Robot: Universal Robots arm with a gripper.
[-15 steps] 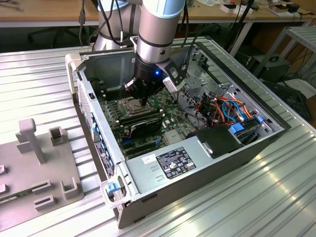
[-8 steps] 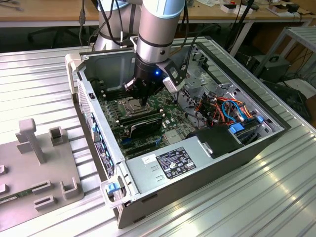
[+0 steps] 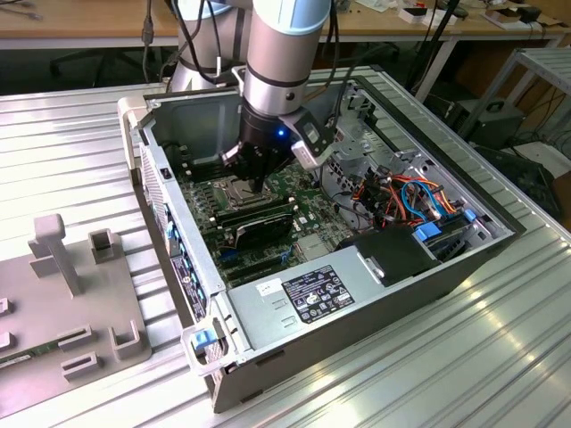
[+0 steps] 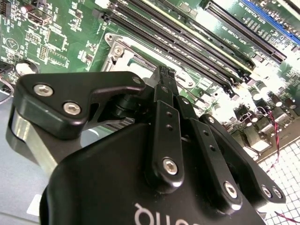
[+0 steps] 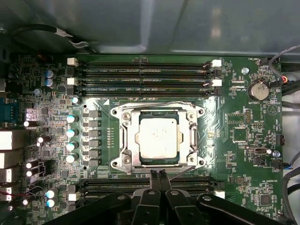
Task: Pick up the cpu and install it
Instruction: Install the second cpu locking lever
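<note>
A: The board (image 5: 234, 154) is green, dotted with small silver-topped capacitors.
B: And the cpu (image 5: 158, 136)?
A: Dull silver-grey, inside a pale metal frame (image 5: 126, 123). The gripper (image 5: 157, 175) is matte black with silver screw heads.
B: The case (image 3: 357, 308)?
A: Grey metal, with a black block (image 3: 393, 252) in one corner, blue clips and a tangle of orange, red and blue cables (image 3: 419, 198).
B: And the table (image 3: 71, 143)?
A: Ribbed pale silver, striped lengthwise.

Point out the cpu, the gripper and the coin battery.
cpu (image 5: 158, 140), first wrist view, middle of its silver top.
gripper (image 5: 158, 174), first wrist view, between its fingertips.
coin battery (image 5: 258, 90), first wrist view, centre of its face.
</note>
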